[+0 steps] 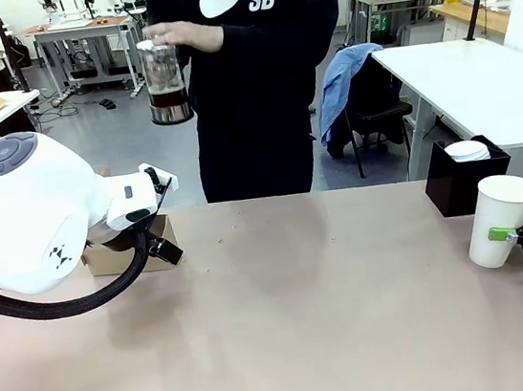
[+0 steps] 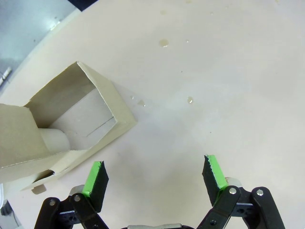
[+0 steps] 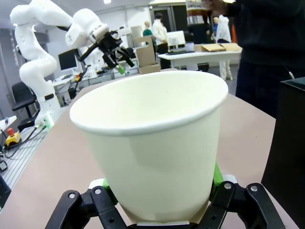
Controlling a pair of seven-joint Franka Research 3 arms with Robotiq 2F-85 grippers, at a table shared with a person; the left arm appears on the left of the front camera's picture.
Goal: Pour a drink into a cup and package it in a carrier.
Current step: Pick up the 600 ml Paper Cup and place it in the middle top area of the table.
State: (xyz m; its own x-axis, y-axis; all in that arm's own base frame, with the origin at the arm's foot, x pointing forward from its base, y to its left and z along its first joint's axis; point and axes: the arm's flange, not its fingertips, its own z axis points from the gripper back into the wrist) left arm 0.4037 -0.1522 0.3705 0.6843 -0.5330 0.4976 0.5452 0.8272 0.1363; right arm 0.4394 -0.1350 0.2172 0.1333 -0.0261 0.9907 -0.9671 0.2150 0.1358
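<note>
The cup (image 1: 502,219) stands upright and without a lid near the right edge of the desk (image 1: 307,324), and the robot's right hand (image 1: 503,234) is closed on its lower part, one green pad pressed to each side of the white wall. Just behind the cup sits a black box (image 1: 457,179) with white lids (image 1: 468,149) stacked in it. At the desk's left side the brown carrier (image 2: 71,119) rests on the surface, partly hidden behind the arm in the front view. The robot's left hand (image 2: 155,174) hangs beside the carrier with its fingers spread wide, holding nothing (a few small drops dot the desk nearby). Across the desk a person's hand (image 1: 184,34) holds a glass pitcher (image 1: 165,81) by its top, up in the air, with the dark drink (image 1: 169,99) filling only its lower part.
</note>
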